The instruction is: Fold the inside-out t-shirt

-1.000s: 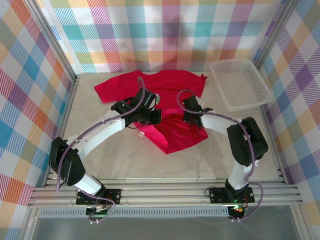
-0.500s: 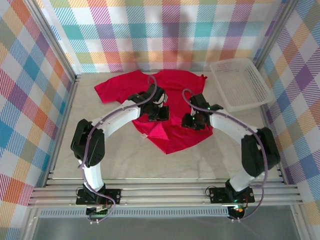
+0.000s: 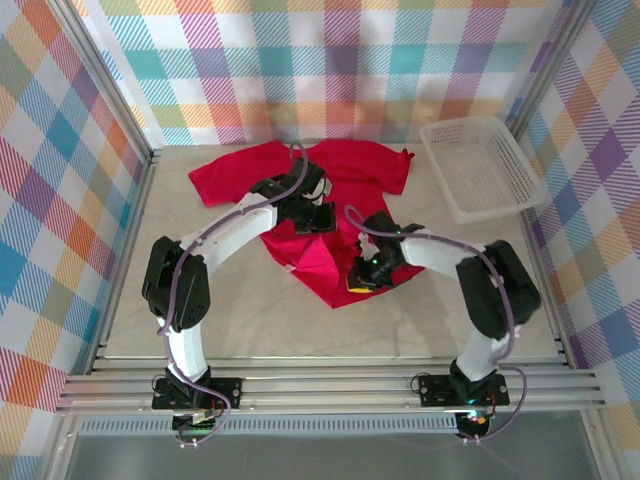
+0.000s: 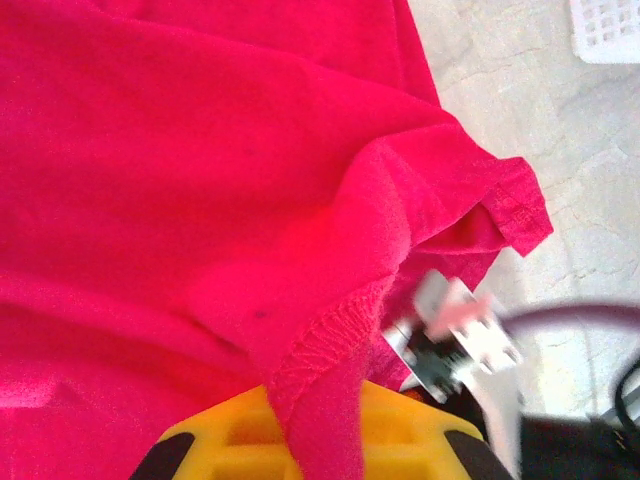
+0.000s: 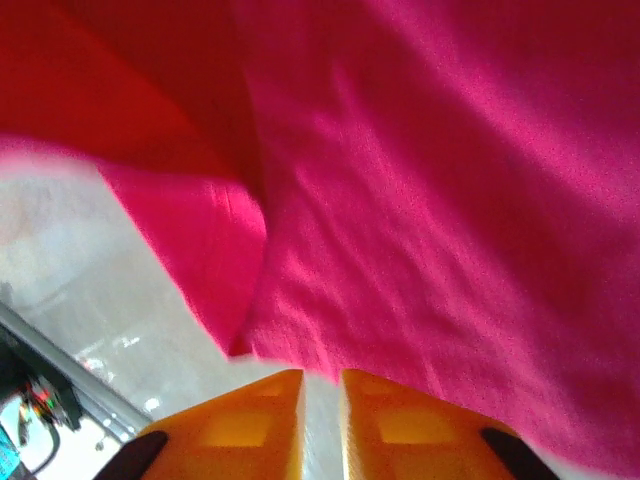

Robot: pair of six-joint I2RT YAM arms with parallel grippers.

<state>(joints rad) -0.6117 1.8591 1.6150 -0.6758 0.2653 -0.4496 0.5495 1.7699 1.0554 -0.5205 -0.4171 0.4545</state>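
Observation:
The inside-out t-shirt (image 3: 345, 175) is crimson and lies at the back middle of the table, sleeves out to both sides, its lower part bunched toward the near edge. My left gripper (image 3: 318, 218) is over the shirt's middle. In the left wrist view it (image 4: 318, 412) is shut on a stitched hem fold of the shirt (image 4: 200, 200), which drapes over the yellow fingers (image 4: 225, 440). My right gripper (image 3: 362, 280) is at the shirt's near hem. In the right wrist view it (image 5: 322, 385) is shut to a thin slit with nothing in it, and the shirt's edge (image 5: 400, 200) lies just past the tips.
A white mesh basket (image 3: 480, 165) stands at the back right, its corner also in the left wrist view (image 4: 605, 25). Plaid walls enclose the table on three sides. Bare marbled tabletop (image 3: 300, 330) runs from the shirt to the arm bases.
The right gripper has let go and come toward the near edge, from the shirt's right middle to its near hem, then shut again. The left gripper has shifted slightly back, still holding fabric.

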